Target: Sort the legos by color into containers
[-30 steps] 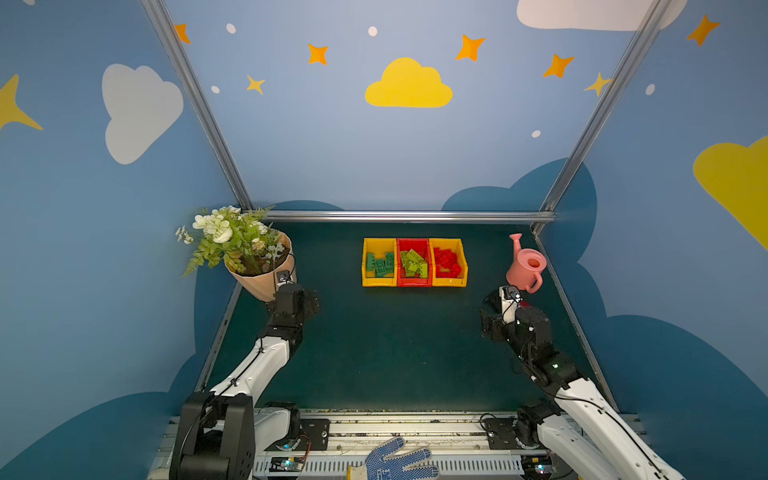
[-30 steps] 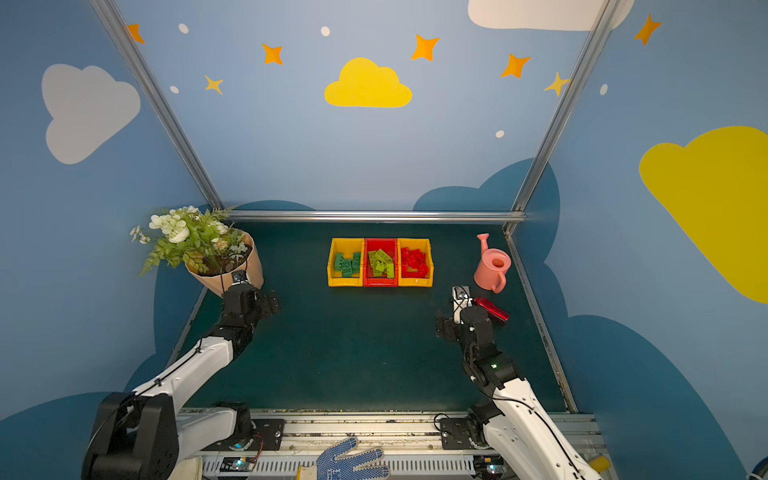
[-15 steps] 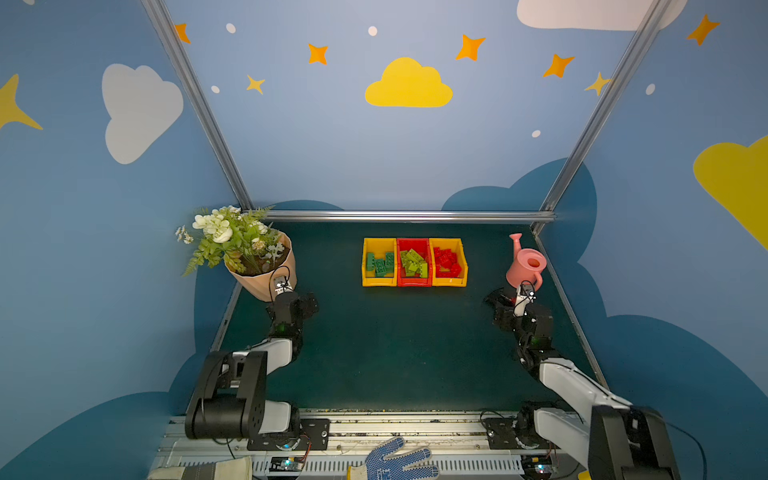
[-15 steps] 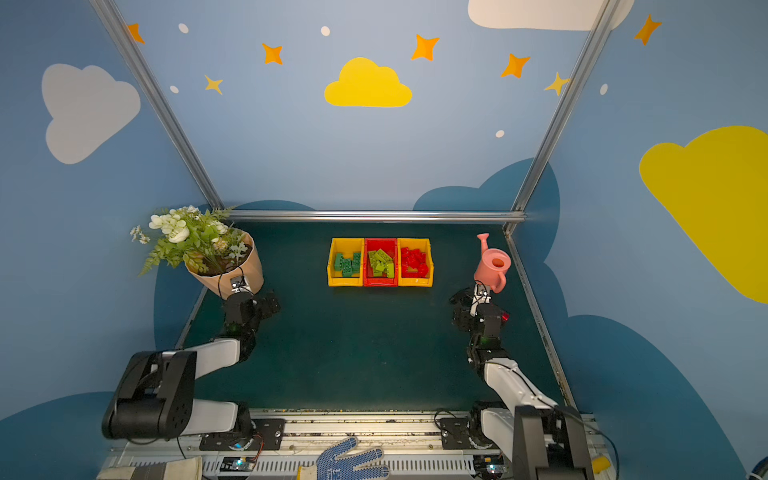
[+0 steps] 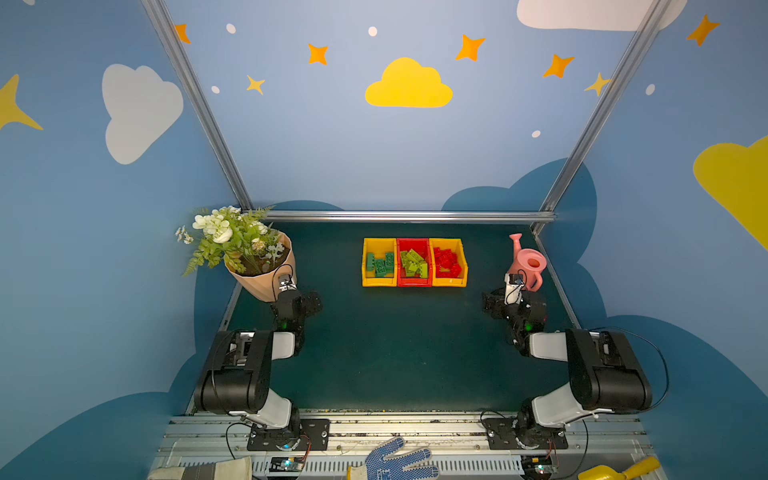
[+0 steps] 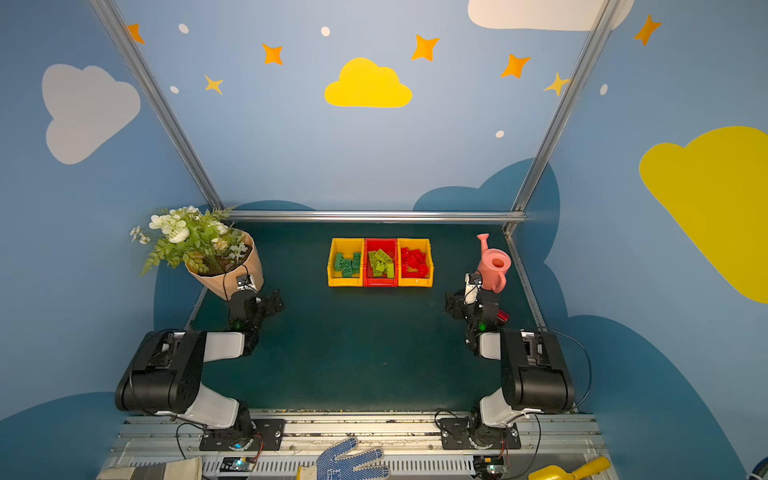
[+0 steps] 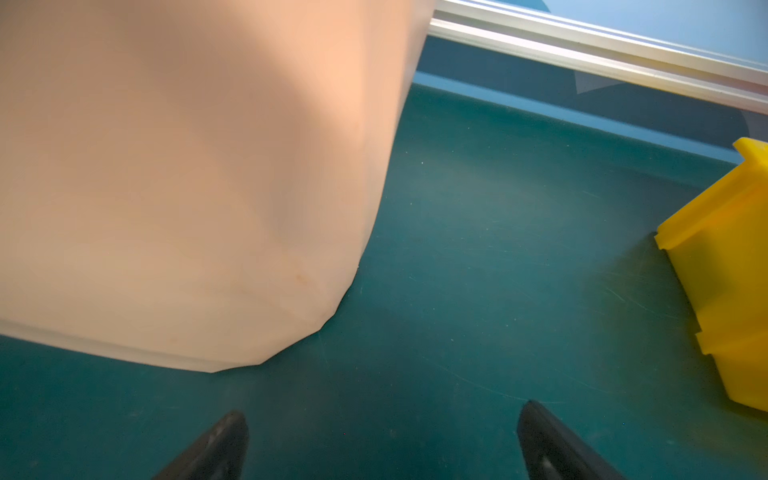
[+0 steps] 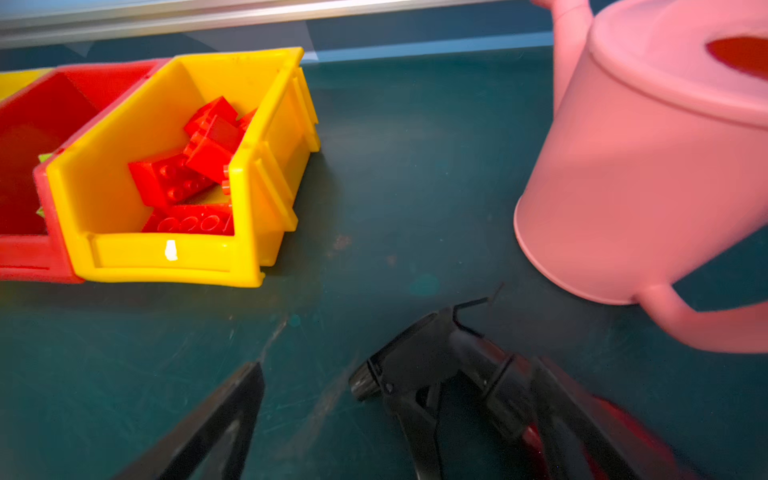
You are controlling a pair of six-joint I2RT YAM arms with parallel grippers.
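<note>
Arms (image 5: 245, 374) now folded back, left tool (image 7: 382, 415) and right tool (image 8: 399, 370) spread wide, cropped black object (image 8: 419, 353), perhaps sprayer

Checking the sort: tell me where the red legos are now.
In both top views the red legos lie inside the right-end yellow container, beside the red middle container and left of the pink watering can.

Blue starry walls (image 5: 332, 145) surround a green tabletop (image 5: 395, 340).
</note>
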